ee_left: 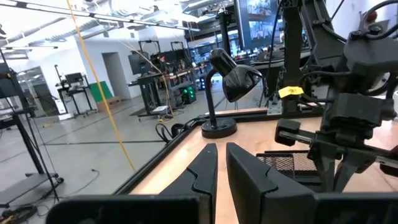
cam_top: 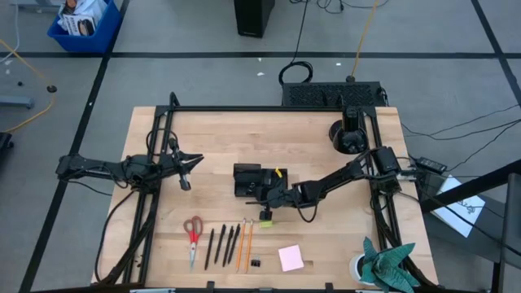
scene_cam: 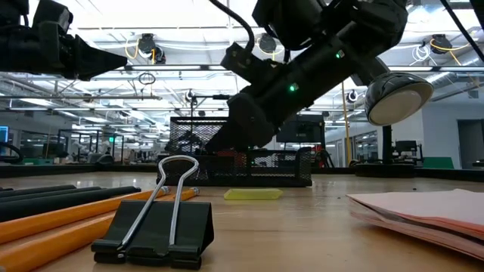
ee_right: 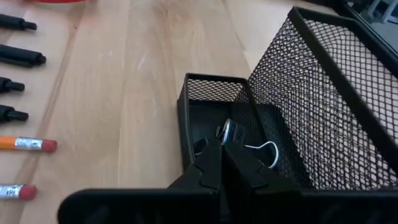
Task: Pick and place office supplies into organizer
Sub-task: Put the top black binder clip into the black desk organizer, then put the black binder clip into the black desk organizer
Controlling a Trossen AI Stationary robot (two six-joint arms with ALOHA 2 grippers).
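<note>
1. Table [cam_top: 326, 252]: most of the supplies are seen laid out along the near edge, so the task is judged early, with nearly everything left to move.

2. Organizer [cam_top: 247, 180]: a black mesh tray standing mid-table. In the right wrist view its small front compartment [ee_right: 211, 118] is seen to hold one binder clip [ee_right: 249, 146] with silver wire handles. The larger mesh section beside it shows no contents in the part that is visible. A small yellow piece [cam_top: 278, 172] seen by the organizer in the high view is a tag on the right arm.

3. Right gripper [cam_top: 269, 195]: reached out to the organizer, fingers closed together just above the small compartment. The clip is seen just past the fingertips; whether it is pinched or already dropped cannot be told, and the latter is judged likelier.

4. Left gripper [cam_top: 186, 165]: held above the table's left side, well apart from the supplies, fingers nearly together with nothing between them. This arm is judged to be waiting.

5. Still to be placed, largest first:
   - red-handled scissors [cam_top: 193, 236]
   - dark pens [cam_top: 221, 244]
   - orange pencils [cam_top: 246, 244], beside the pens
   - pink sticky-note pad [cam_top: 291, 258]
   - yellow-green bit [cam_top: 266, 221], on the table just in front of the organizer
   - second black binder clip [cam_top: 256, 264], near the pencil tips

6. Potted plant [cam_top: 383, 264]: at the near right corner, taken to be no part of the task.
</note>
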